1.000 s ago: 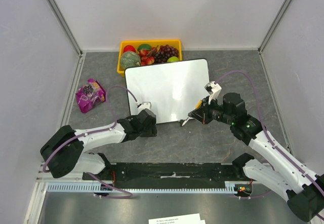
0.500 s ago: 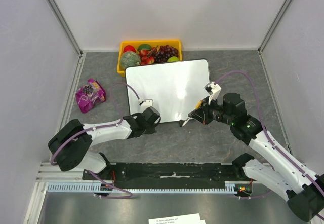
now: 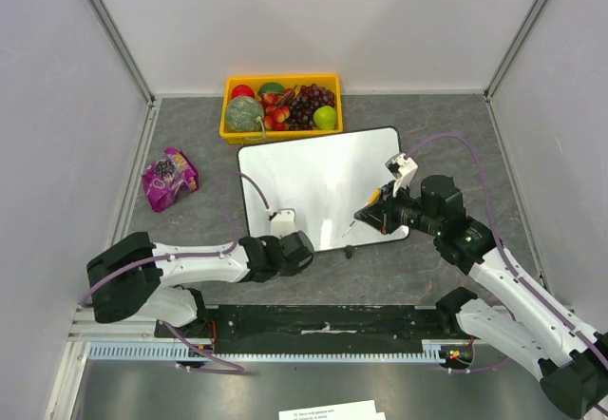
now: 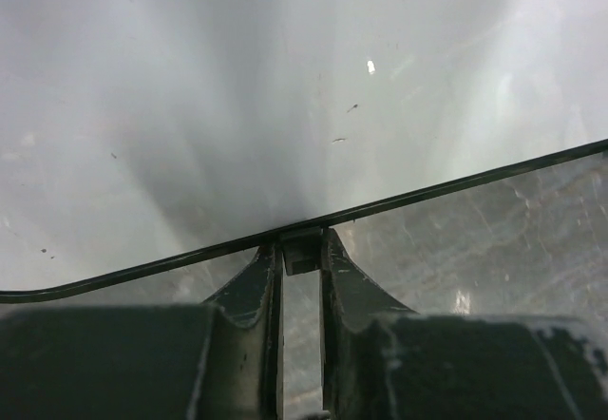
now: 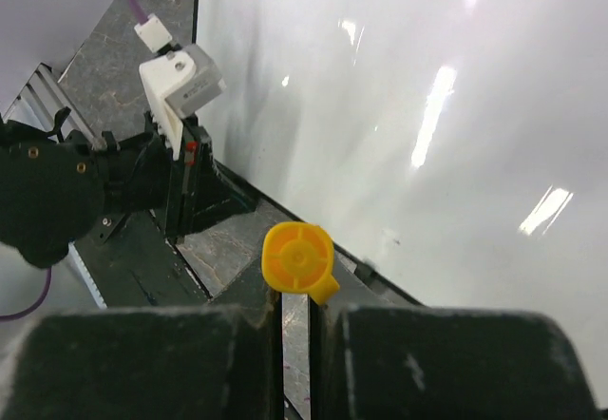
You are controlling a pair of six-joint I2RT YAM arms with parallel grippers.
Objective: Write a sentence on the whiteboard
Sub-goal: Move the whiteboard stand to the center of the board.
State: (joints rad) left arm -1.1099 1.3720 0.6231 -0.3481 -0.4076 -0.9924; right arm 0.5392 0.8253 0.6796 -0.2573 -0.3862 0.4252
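The whiteboard [image 3: 323,178] lies flat mid-table, glossy white with a thin black frame. Its face shows only glare, so the sentence is out of view. My left gripper [image 3: 293,241] is at the board's near edge, and in the left wrist view its jaws [image 4: 301,249] are shut on the black frame of the whiteboard [image 4: 285,106]. My right gripper [image 3: 367,216] hovers over the board's near right part, shut on a marker [image 3: 351,229]. The marker's yellow end [image 5: 297,258] faces the right wrist camera, above the whiteboard [image 5: 427,106].
A yellow tray [image 3: 282,79] of fruit stands behind the board, against the back wall. A purple snack packet [image 3: 169,178] lies at the left. Grey enclosure walls close in the left, right and back sides.
My left gripper has closed on the board's near edge and dragged the board nearer and to the right, off the tray. The right gripper with the marker has barely moved.
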